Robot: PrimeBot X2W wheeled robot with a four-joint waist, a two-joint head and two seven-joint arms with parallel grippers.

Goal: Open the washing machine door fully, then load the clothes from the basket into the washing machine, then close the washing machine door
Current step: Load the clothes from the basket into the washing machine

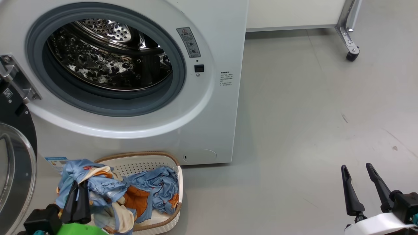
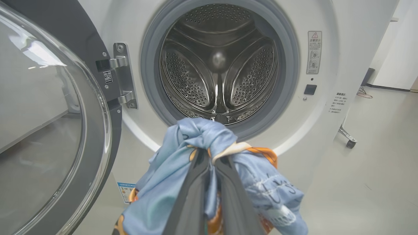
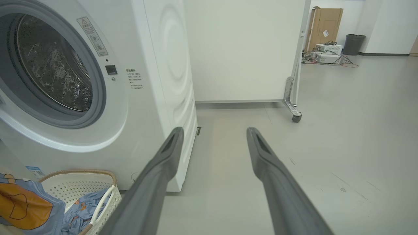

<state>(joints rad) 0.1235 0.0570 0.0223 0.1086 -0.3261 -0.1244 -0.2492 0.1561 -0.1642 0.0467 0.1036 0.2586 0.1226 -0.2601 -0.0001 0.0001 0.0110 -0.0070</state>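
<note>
Some clothes [image 1: 147,191], light blue, orange figures

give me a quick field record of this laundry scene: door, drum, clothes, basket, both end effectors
washing machine door: swung wide open
washing machine drum: no laundry seen inside
clothes: partly in basket, one bunch pinched
basket: on floor before the machine
left end effector: shut on clothes, facing the drum
right end effector: open, holding nothing, over floor
</note>
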